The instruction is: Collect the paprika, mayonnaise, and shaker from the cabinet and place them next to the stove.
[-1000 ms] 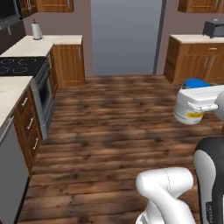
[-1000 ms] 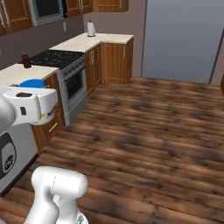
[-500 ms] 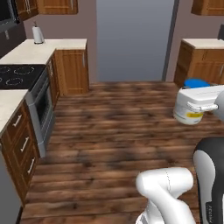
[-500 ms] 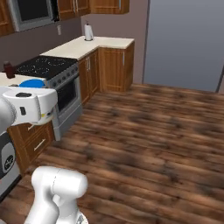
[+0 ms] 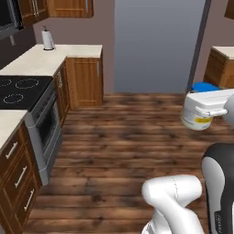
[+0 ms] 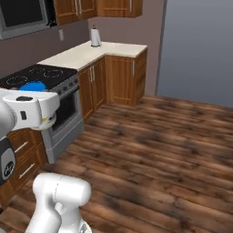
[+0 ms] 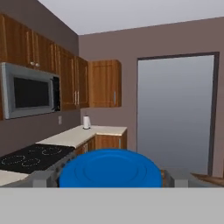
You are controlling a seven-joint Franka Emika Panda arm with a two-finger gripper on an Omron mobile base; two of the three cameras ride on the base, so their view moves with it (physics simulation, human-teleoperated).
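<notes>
Upper left there's a steel microwave with a dark screen (image 7: 29, 90), a white paper towel roll (image 5: 47, 39) on the cream corner countertop (image 5: 64, 55), and dark plank wood flooring (image 5: 123, 151) everywhere below.

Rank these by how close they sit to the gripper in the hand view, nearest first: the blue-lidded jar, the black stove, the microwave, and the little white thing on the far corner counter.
1. The mayonnaise: right in the gripper, its blue lid between the fingers.
2. The stove: low on the left, just beyond the jar.
3. The microwave: on the left wall above the stove, about as near; hard to separate.
4. The white object: farthest, on the corner counter.
</notes>
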